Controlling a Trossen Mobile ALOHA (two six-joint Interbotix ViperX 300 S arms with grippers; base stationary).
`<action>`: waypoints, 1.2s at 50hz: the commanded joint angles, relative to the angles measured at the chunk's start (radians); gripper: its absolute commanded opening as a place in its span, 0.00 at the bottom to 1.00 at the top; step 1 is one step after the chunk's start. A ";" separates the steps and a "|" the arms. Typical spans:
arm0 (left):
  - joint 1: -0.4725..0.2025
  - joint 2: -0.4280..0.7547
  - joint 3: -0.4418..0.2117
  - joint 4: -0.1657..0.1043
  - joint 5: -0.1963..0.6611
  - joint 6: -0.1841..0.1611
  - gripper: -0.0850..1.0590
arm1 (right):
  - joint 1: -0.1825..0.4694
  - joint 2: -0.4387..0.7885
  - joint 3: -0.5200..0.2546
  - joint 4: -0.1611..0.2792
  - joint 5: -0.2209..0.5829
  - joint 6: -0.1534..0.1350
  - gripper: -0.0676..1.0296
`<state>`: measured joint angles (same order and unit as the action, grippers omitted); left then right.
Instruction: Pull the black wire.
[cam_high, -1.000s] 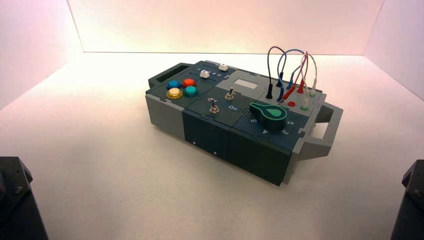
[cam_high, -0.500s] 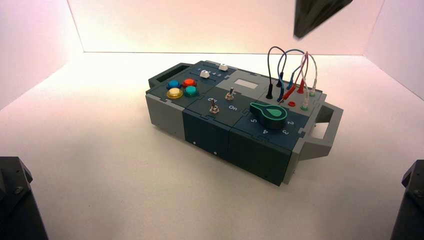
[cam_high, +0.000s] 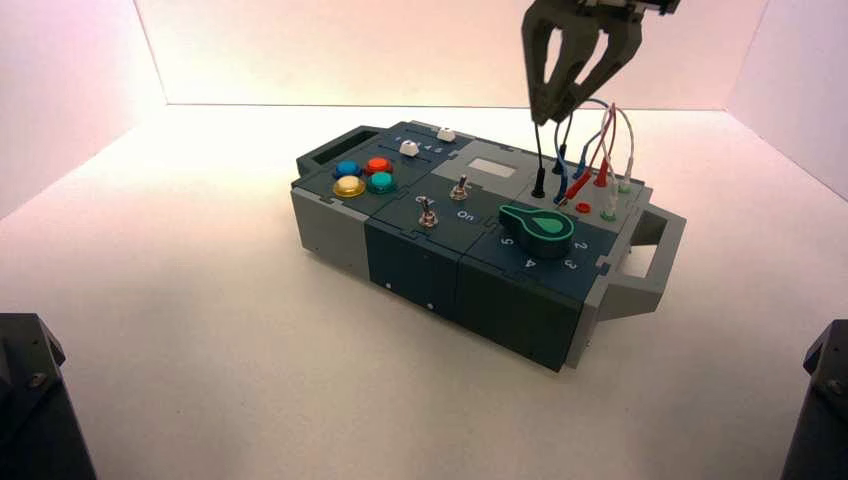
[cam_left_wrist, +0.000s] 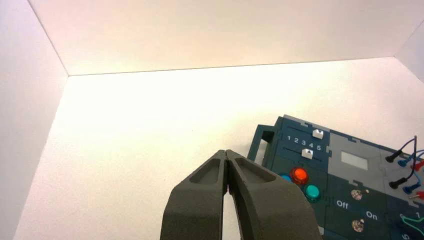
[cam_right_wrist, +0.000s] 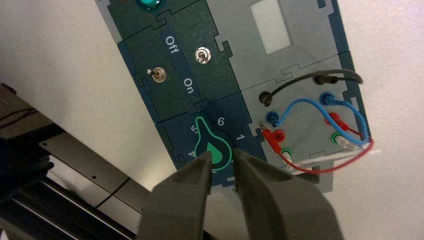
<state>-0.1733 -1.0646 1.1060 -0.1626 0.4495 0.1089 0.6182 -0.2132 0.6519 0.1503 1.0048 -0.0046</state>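
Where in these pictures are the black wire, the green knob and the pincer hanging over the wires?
black wire (cam_right_wrist: 300, 81): right wrist view, middle of its arc.
green knob (cam_high: 540, 224): high view, its light green top.
right pincer (cam_high: 562, 103): high view, between its fingertips, above the wires.

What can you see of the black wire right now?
The black wire is a thin, dark, flexible-looking cable with a slim black plug at each end, both seated in sockets on the grey panel of the box. From above it stands as a tall arch at the box's right end, beside the blue wire. The right gripper hangs open over the arch's top; whether the fingers touch it cannot be told.
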 joint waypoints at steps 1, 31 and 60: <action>-0.005 0.009 -0.012 0.003 -0.012 0.005 0.05 | 0.006 0.015 -0.025 0.002 -0.006 -0.008 0.41; -0.005 0.006 -0.003 -0.002 -0.026 0.000 0.05 | -0.008 0.170 -0.032 -0.035 -0.063 -0.008 0.42; -0.005 0.000 -0.002 -0.003 -0.034 -0.003 0.05 | -0.037 0.242 -0.077 -0.077 -0.077 -0.003 0.45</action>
<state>-0.1749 -1.0677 1.1167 -0.1641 0.4280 0.1058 0.5829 0.0353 0.6075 0.0767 0.9342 -0.0092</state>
